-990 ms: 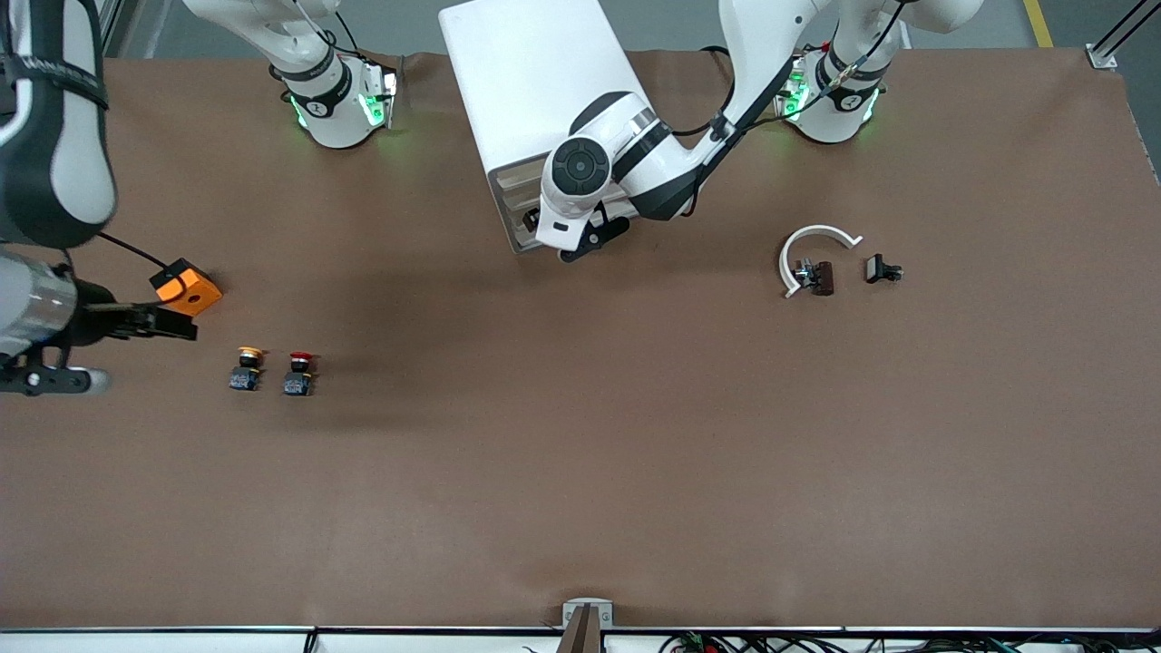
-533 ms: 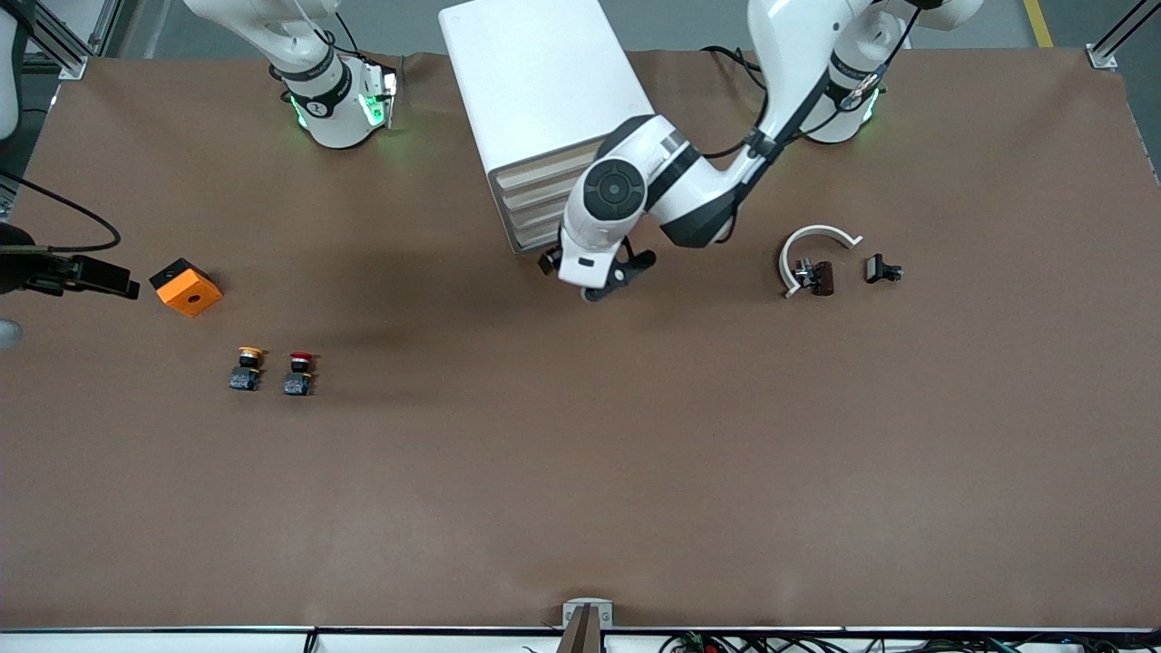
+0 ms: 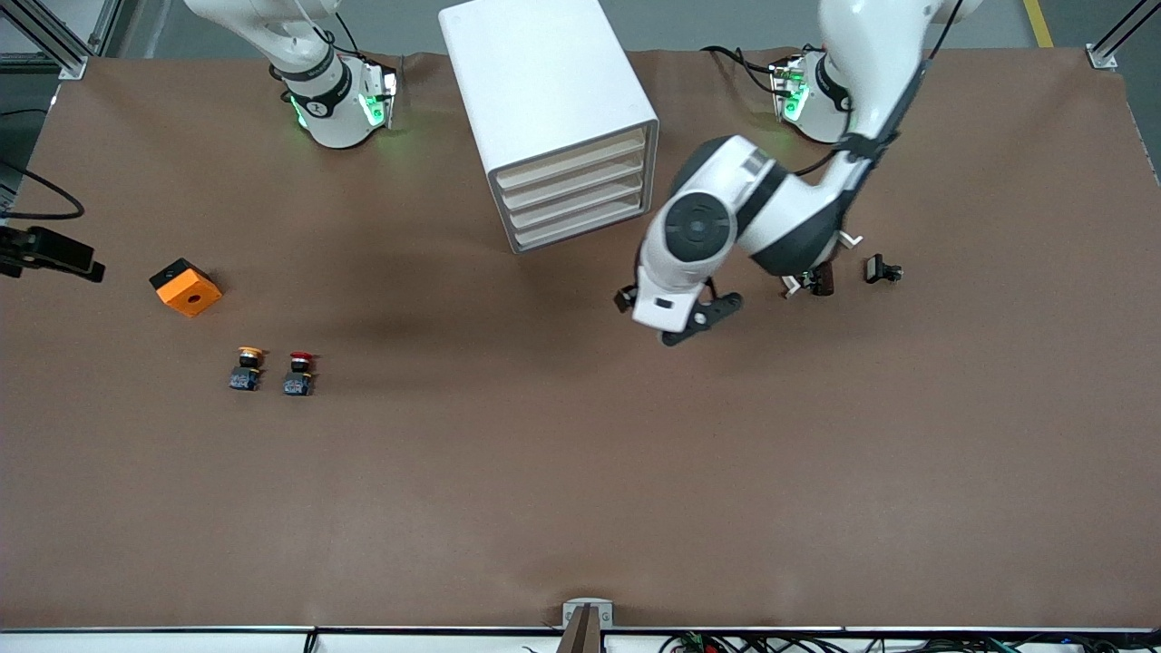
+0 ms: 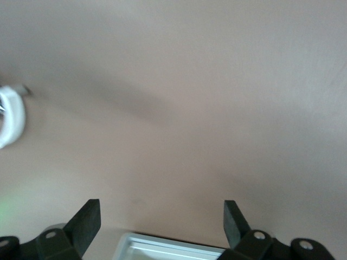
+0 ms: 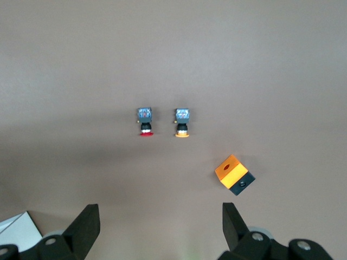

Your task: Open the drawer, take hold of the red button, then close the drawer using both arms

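Observation:
The white cabinet [image 3: 535, 73] stands between the arms' bases. Its four cream-fronted drawers [image 3: 576, 190] are all shut. The red-capped button [image 3: 299, 372] stands on the table toward the right arm's end, beside a yellow-capped one [image 3: 246, 367]. It also shows in the right wrist view [image 5: 145, 122]. My left gripper [image 3: 673, 319] hangs over bare table, off the cabinet's front toward the left arm's end, open and empty [image 4: 162, 222]. My right gripper [image 5: 161, 227] is open and empty, high over the table with the buttons ahead of it. Only a black part of it [image 3: 54, 257] shows in the front view.
An orange cube with a hole [image 3: 186, 287] lies farther from the front camera than the buttons. It also shows in the right wrist view [image 5: 234, 174]. A white ring [image 3: 848, 238], a dark part [image 3: 821, 281] and a black clip [image 3: 882, 269] lie under the left arm.
The left gripper has swung away from the cabinet's front toward the left arm's end, uncovering the drawer fronts. The right gripper has risen higher over the table.

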`<state>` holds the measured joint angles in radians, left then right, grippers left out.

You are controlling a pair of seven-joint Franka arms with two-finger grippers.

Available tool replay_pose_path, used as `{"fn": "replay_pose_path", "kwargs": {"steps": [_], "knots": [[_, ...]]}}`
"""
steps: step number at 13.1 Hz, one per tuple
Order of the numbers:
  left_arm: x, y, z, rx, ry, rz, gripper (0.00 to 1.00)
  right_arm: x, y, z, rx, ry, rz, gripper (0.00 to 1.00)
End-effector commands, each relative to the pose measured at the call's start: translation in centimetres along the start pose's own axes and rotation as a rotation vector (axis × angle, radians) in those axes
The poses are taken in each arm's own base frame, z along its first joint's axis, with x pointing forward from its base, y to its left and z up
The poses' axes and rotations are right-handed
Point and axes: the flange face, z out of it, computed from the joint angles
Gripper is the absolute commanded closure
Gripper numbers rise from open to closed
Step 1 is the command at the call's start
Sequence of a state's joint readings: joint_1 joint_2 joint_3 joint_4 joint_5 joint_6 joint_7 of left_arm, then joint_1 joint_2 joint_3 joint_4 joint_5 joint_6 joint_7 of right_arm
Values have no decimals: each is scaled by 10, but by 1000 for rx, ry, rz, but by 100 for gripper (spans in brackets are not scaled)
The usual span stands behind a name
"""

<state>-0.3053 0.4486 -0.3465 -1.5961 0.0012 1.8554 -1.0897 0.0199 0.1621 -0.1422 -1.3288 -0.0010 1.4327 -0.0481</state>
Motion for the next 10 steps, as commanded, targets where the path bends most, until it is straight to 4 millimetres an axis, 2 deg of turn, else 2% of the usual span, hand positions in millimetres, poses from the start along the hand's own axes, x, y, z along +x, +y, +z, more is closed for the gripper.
{"fn": "replay_pose_path", "kwargs": {"steps": [1, 3, 5, 6, 8, 10], "knots": [[17, -42, -48, 4, 23, 73, 0, -6, 5, -23, -10, 31, 14, 0], [27, -68, -71, 18, 23, 123, 0, -16, 4, -22, -1, -28, 19, 0], [41, -99, -98, 21, 29, 147, 0, -23, 15, -22, 36, -56, 25, 0], [47, -117, -113, 19, 30, 178, 0, -27, 11, -24, 56, -62, 7, 0], [41, -141, -139, 27, 28, 264, 0, -37, 8, -26, 56, -64, 1, 0], [48, -182, -163, 47, 23, 323, 0, -51, 10, -22, 63, -67, 3, 0]]}}
